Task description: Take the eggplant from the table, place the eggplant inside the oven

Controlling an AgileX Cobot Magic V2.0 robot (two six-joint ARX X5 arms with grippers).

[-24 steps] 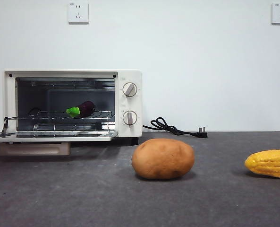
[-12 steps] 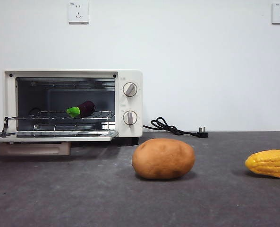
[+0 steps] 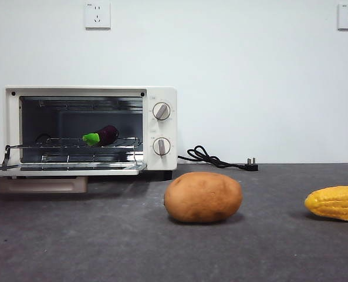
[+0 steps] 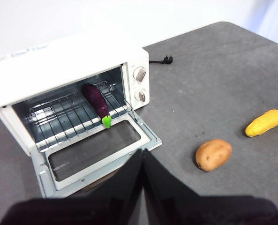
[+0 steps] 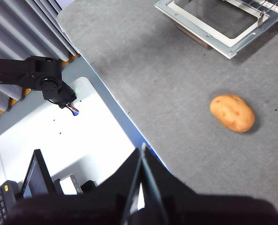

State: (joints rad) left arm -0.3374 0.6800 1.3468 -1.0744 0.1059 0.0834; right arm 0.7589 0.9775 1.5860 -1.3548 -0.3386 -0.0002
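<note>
A plain white wall with two sockets backs the dark grey, matte, speckled tabletop (image 3: 103,247). On it stands the cream-white boxy toaster oven (image 3: 162,94), its glass door folded down flat and its wire rack (image 4: 63,117) exposed. The dark purple toy eggplant with a bright green cap (image 3: 102,136) lies on that rack inside the oven, towards the knob side, with its cap pointing out at the door opening; in the left wrist view the cap sits right at the rack's front edge.

A brown, rounded potato (image 3: 203,197) rests on the tabletop in front of the oven, and a yellow corn cob (image 3: 335,202) lies well apart from it. A black power cord (image 3: 212,158) trails unplugged beside the oven.

Neither arm shows in the front view. The left gripper (image 4: 142,159) hangs high and well back in front of the oven, its jaws pressed together and empty. The right gripper (image 5: 142,157) sits above the tabletop's edge, away from the oven, jaws likewise together and holding nothing.

The placing looks done. To finish well, both arms should stay clear of the door and rack, since a knock could roll the eggplant off the front edge.
</note>
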